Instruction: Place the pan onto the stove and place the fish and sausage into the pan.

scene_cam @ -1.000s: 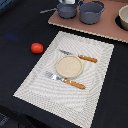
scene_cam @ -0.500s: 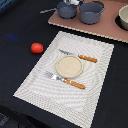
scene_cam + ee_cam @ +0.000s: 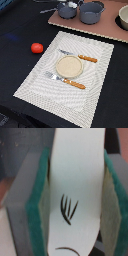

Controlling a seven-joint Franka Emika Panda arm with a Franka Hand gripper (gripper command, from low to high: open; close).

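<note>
In the wrist view the white fish (image 3: 75,173), with dark fin lines, stands between the green pads (image 3: 40,208) of my gripper (image 3: 75,203), which is shut on it. In the exterior view the dark grey-blue pan (image 3: 65,10) sits on the pinkish-brown stove (image 3: 100,31) at the far edge, its thin handle pointing to the exterior view's left. A small white piece (image 3: 73,4) shows at the pan's rim. The arm itself is out of that view. The red tomato (image 3: 37,48) lies on the black table, left of the placemat.
A larger grey pot (image 3: 92,13) stands on the stove beside the pan. Another round vessel (image 3: 123,18) sits at the stove's right end. A woven placemat (image 3: 95,85) holds a beige plate (image 3: 68,66), an orange-handled knife (image 3: 80,56) and a fork (image 3: 67,81).
</note>
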